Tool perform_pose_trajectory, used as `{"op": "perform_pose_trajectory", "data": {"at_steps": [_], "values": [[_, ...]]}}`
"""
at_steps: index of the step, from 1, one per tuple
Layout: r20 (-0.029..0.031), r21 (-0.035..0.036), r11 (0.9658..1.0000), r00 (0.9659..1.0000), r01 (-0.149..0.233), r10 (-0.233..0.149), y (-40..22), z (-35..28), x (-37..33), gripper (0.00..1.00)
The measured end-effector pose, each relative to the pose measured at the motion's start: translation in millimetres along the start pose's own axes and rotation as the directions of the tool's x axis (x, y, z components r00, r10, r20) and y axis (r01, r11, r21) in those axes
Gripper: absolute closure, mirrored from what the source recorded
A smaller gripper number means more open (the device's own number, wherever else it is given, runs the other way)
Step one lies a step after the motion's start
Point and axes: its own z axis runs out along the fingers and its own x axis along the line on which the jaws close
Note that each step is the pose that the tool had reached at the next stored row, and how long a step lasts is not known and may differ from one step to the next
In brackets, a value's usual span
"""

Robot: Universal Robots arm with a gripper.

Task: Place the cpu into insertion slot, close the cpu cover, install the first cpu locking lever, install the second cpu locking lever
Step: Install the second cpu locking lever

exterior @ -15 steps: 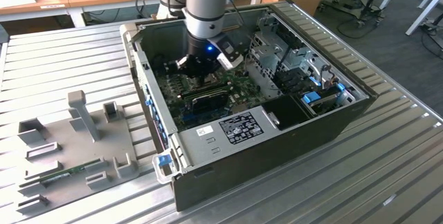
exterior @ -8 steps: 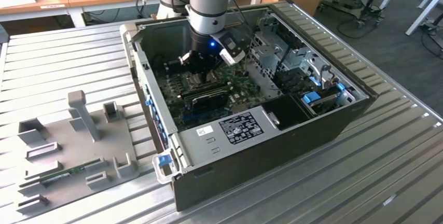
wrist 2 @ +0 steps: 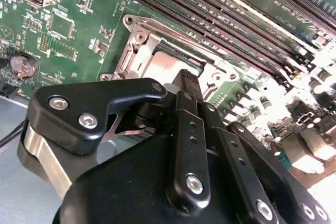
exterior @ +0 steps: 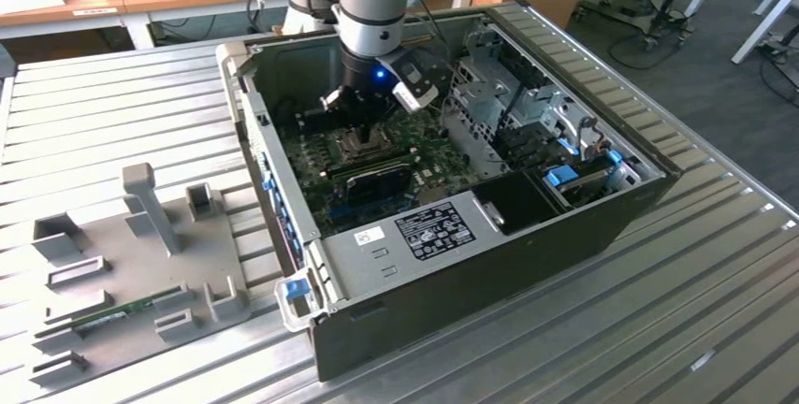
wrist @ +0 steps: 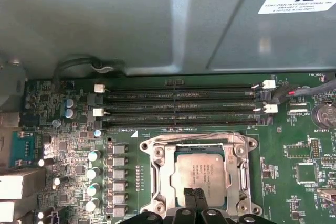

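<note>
The cpu [wrist: 199, 171] lies flat in the insertion slot [wrist: 152, 145] on the green board, its pale face showing through the window of the cpu cover [wrist: 234, 174]. The silver cover plate lies down around the chip. A thin wire lever [wrist: 202, 136] runs along the socket edge nearest the memory slots. My gripper [wrist: 195, 191] is shut, with its two black fingertips side by side right over the chip's edge. In the second wrist view the gripper [wrist 2: 188, 77] hangs just above the cpu [wrist 2: 157, 64]. In the exterior view the gripper [exterior: 365, 147] reaches down inside the open computer case [exterior: 624, 198].
Long black memory slots [wrist: 178, 106] run beside the socket, with the grey case wall [wrist: 157, 19] past them. A row of capacitors [wrist: 93, 171] flanks the socket. A perforated drive cage [exterior: 481, 105] stands toward the exterior view's right. A grey fixture plate [exterior: 125, 264] lies on the table.
</note>
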Motion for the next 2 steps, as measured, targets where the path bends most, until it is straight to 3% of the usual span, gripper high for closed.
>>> {"op": "perform_pose_trajectory", "data": {"at_steps": [2], "values": [[0.0000,0.0000,1.0000,1.0000,0.000,0.000,0.1,0.0,0.0,0.90]]}}
